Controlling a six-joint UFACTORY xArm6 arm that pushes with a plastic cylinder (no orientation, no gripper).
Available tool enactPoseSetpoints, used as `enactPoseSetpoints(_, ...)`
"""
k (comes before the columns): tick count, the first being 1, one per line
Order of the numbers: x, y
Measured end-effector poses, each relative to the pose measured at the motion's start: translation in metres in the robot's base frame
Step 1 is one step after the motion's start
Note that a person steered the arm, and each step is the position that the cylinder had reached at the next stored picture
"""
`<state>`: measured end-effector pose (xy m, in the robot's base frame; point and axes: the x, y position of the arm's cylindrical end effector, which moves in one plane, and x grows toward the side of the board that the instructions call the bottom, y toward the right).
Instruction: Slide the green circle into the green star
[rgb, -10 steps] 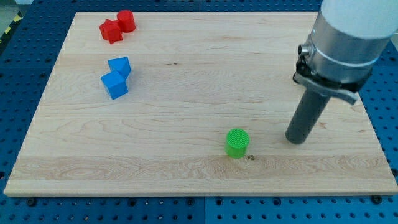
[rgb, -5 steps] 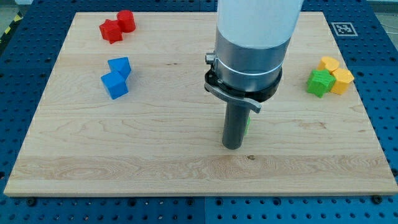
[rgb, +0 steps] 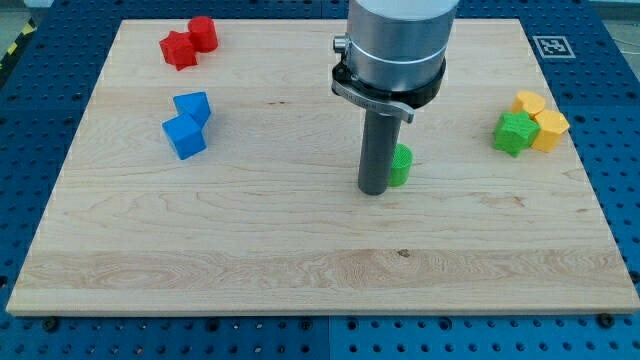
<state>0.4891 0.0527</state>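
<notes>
The green circle (rgb: 401, 165) stands near the board's middle, partly hidden behind my rod. My tip (rgb: 374, 189) rests on the board against the circle's left side. The green star (rgb: 515, 133) sits at the view's right, touching two yellow blocks, well to the right of the circle and slightly higher in the view.
Two yellow blocks (rgb: 541, 118) touch the green star's right side. Two blue blocks (rgb: 187, 124) sit at the left. Two red blocks (rgb: 189, 42) sit at the top left. The wooden board (rgb: 250, 260) lies on a blue perforated table.
My tip swept from the right side to the circle's left, then moved up the view. The green circle has moved up and slightly right, toward the star.
</notes>
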Motion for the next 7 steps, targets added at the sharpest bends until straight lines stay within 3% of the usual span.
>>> enactPoseSetpoints(1, -0.016, 0.003)
enactPoseSetpoints(7, -0.013, 0.029)
